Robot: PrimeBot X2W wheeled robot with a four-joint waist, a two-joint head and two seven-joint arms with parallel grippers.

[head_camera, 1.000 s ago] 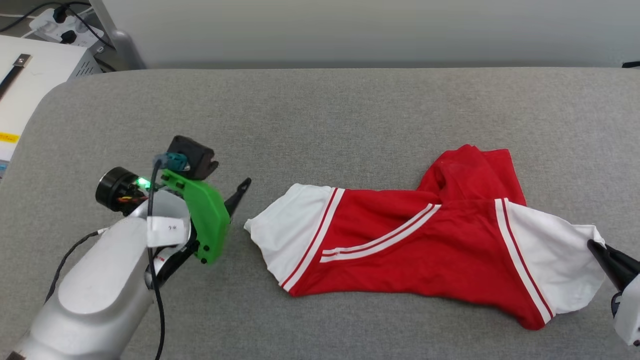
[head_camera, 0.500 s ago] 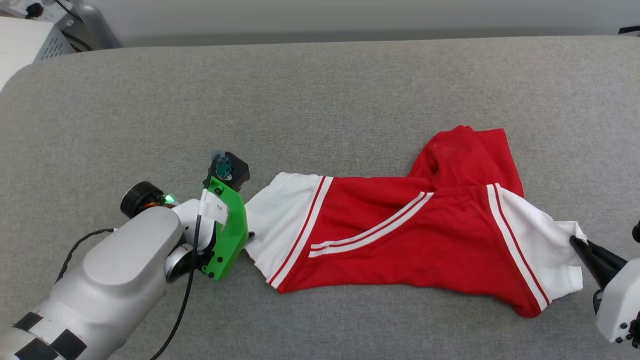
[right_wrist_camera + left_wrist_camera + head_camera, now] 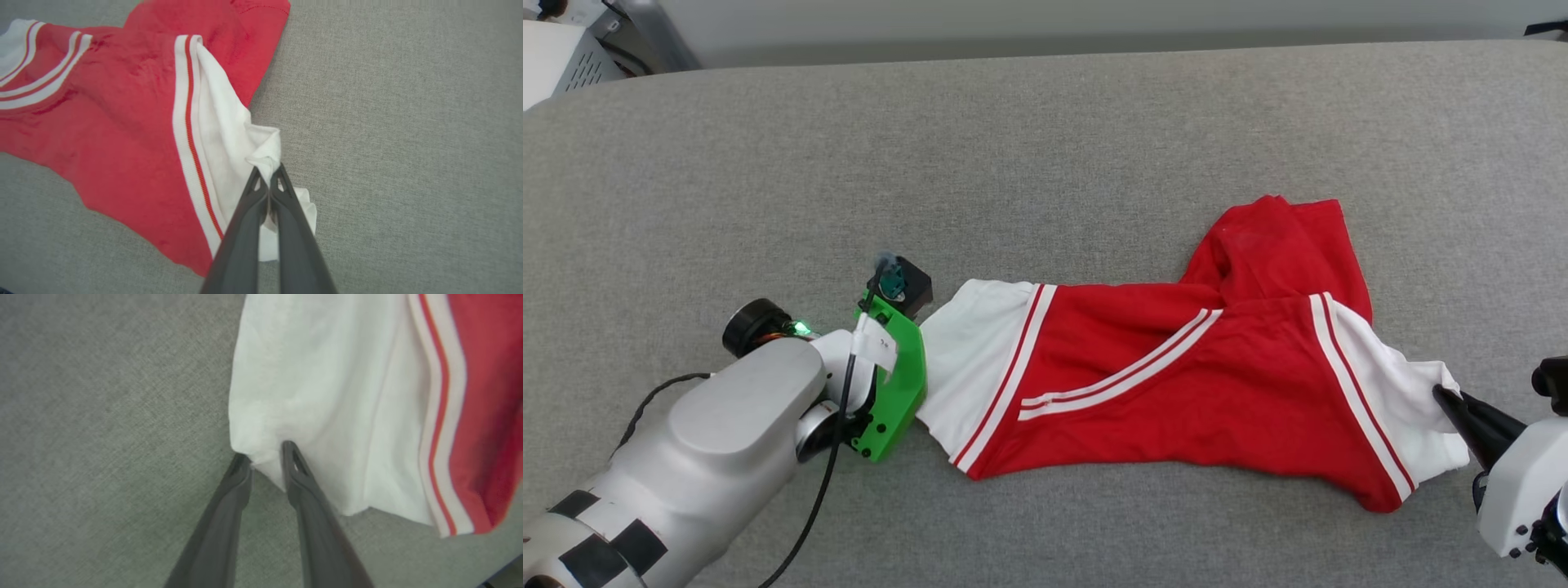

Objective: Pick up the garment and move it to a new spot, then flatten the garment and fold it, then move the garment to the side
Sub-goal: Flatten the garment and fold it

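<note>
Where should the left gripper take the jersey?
The white sleeve at its outer hem corner, from the robot's left, low along the grey surface. That corner lies free at one end of the jersey; the right gripper pinches the opposite sleeve.

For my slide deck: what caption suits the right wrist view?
Right gripper pinching the white sleeve of the red jersey T-shirt on a grey woven surface.

Left gripper (image 3: 264, 453): it is coming in across the grey surface (image 3: 1045, 163) to the left white sleeve (image 3: 322, 392) of the garment (image 3: 1176, 392); a second ago it was standing apart from it.
Its fingers (image 3: 294, 469): they are narrowing from wide open, now sitting on both sides of the sleeve's corner, a gap remaining.
Head view: the camera is tipping down, so the whole scene is sliding up.
</note>
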